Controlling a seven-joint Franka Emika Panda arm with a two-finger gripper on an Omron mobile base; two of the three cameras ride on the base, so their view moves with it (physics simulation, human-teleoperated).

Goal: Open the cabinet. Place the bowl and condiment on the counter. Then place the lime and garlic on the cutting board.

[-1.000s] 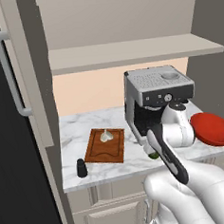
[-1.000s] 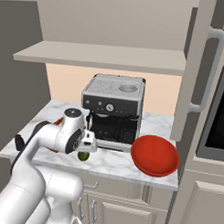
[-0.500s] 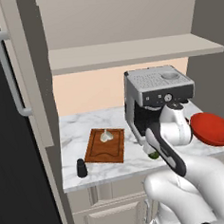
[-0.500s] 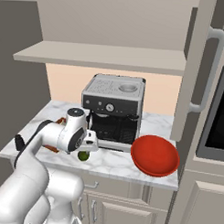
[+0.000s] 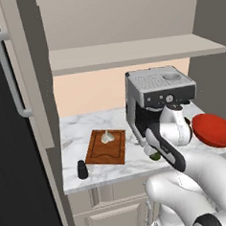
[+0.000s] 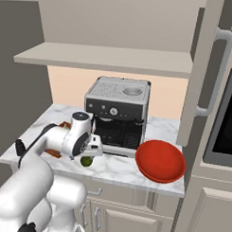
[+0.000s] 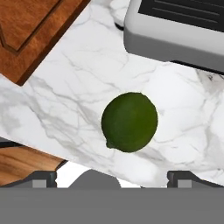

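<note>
The dark-green lime (image 7: 130, 121) lies on the white marble counter (image 7: 65, 100), just in front of the coffee machine. My gripper (image 7: 113, 179) hangs open right over it, one fingertip on each side and nothing between them. From the right base view, the gripper (image 6: 91, 152) is just above the lime (image 6: 86, 160). The garlic (image 5: 107, 136) sits on the reddish-brown cutting board (image 5: 101, 152). On the counter stand the black condiment (image 5: 82, 169), near the front edge, and the red bowl (image 5: 213, 128), at the right. The cabinet (image 5: 129, 53) is open, with its shelf bare.
A steel coffee machine (image 5: 158, 89) stands close behind the lime, its base (image 7: 183, 30) just beyond the fruit. The open cabinet door (image 5: 16, 79) with its bar handle juts out at the left. Another tall door (image 6: 209, 69) hangs to the right of the bowl (image 6: 160, 160).
The hand has tilted and shifted slightly toward the coffee machine. The jaws have stayed open and nothing on the counter has moved.
</note>
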